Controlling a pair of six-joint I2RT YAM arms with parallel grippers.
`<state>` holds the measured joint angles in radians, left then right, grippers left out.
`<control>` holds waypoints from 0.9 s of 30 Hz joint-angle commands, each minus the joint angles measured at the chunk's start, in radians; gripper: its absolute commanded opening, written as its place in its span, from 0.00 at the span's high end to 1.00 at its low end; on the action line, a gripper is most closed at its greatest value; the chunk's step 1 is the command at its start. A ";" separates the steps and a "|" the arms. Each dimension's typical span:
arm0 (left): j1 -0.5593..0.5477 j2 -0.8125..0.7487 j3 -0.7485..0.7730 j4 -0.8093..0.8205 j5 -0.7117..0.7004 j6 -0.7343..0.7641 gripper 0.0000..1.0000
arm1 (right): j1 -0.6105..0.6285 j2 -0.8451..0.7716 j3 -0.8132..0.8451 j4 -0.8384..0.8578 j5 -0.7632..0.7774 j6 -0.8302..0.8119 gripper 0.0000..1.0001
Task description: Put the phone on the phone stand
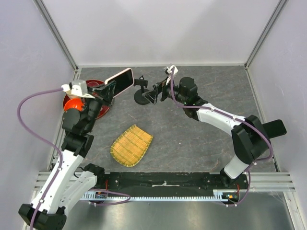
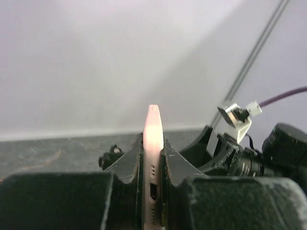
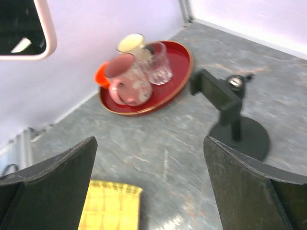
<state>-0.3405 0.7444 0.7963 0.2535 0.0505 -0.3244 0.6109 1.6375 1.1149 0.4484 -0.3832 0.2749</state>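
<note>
**Phone held aloft, stand waiting on the bench**

The left arm (image 1: 76,125) grips the phone (image 1: 121,80) by its lower end, its jaws closed tight on the pink-rimmed case and holding it tilted in the air above the back left of the bench (image 1: 192,143), near a red tray (image 1: 68,102) of cups. The phone stand (image 1: 142,94) sits upright on its round base at the back centre, just right of the phone and apart from it. The right arm (image 1: 216,117) hovers close beside the stand, its jaws spread wide and holding nothing. A woven yellow mat (image 1: 132,145) lies nearer the front.
</note>
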 commanded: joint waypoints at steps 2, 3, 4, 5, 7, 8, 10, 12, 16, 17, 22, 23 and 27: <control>0.023 -0.053 -0.034 0.250 -0.100 -0.060 0.98 | 0.006 0.061 -0.036 0.471 -0.164 0.326 0.02; 0.026 -0.048 -0.037 0.254 -0.095 -0.071 0.98 | 0.006 0.082 -0.050 0.549 -0.174 0.442 0.02; 0.029 -0.047 -0.040 0.259 -0.090 -0.099 0.98 | 0.010 0.094 -0.070 0.628 -0.181 0.499 0.02; 0.037 -0.040 -0.046 0.265 -0.086 -0.114 0.98 | 0.012 0.107 -0.078 0.777 -0.178 0.553 0.02; 0.047 -0.024 -0.051 0.280 -0.058 -0.168 0.98 | 0.024 0.153 -0.092 0.912 -0.165 0.719 0.02; 0.058 -0.016 -0.058 0.289 -0.057 -0.192 0.98 | 0.027 0.166 -0.093 1.026 -0.140 0.772 0.04; 0.064 0.015 -0.063 0.325 0.021 -0.256 0.98 | 0.044 0.208 -0.093 1.108 -0.119 0.880 0.04; 0.067 0.042 -0.072 0.367 0.057 -0.297 0.98 | 0.053 0.229 -0.098 1.176 -0.083 0.917 0.06; 0.072 0.116 -0.088 0.438 0.155 -0.390 0.98 | 0.062 0.217 -0.121 1.178 -0.046 0.914 0.07; 0.075 0.122 -0.092 0.450 0.167 -0.401 0.98 | 0.062 0.219 -0.121 1.172 -0.045 0.911 0.06; 0.075 0.173 -0.095 0.495 0.222 -0.456 0.98 | 0.062 0.235 -0.145 1.259 0.003 0.966 0.07; 0.075 0.180 -0.094 0.503 0.230 -0.461 0.98 | 0.062 0.239 -0.150 1.280 0.009 0.981 0.08; 0.075 0.204 -0.091 0.539 0.278 -0.482 0.98 | 0.062 0.240 -0.171 1.308 0.043 1.011 0.09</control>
<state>-0.2699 0.9455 0.6811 0.6056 0.2588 -0.7189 0.6731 1.8668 0.9668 1.2827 -0.3992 1.2289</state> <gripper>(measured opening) 0.150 0.916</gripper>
